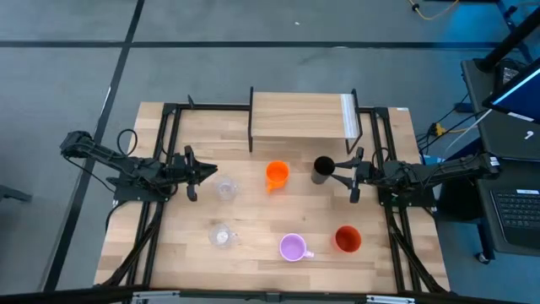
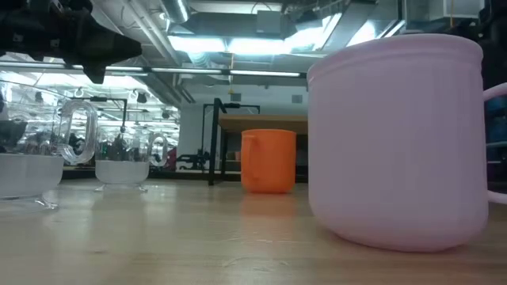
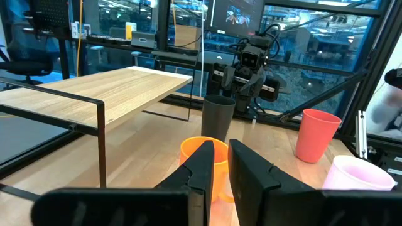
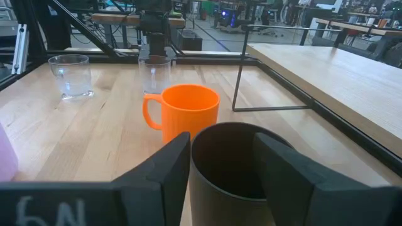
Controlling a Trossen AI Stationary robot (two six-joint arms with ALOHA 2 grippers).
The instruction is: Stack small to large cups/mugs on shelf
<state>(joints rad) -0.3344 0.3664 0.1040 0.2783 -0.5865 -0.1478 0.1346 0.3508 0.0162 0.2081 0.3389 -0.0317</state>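
The light-wood shelf (image 1: 299,118) stands at the table's far middle. Before it stand the orange mug (image 1: 277,174) and the black cup (image 1: 322,167). One clear tumbler (image 1: 225,187) stands left of the mug, and the other (image 1: 221,236) stands nearer. The lilac mug (image 1: 293,247) and the red-orange cup (image 1: 348,239) stand near the front. My right gripper (image 4: 223,141) is open, level, with its fingertips at the right side of the black cup (image 4: 229,166). My left gripper (image 3: 218,169) is shut, just beside the far tumbler, pointing at the orange mug (image 3: 204,154). My right gripper comes level from the table's right, both fingertips at the black cup's right side (image 4: 207,157). The cup stands upright on the table. I cannot tell whether the fingers touch it.
Black frame rails run along both table sides (image 1: 164,152). The shelf's black posts (image 1: 251,139) stand just behind the mug and the black cup. The low view shows the lilac mug (image 2: 396,134) close up, with the orange mug (image 2: 268,161) and both tumblers (image 2: 123,158) behind.
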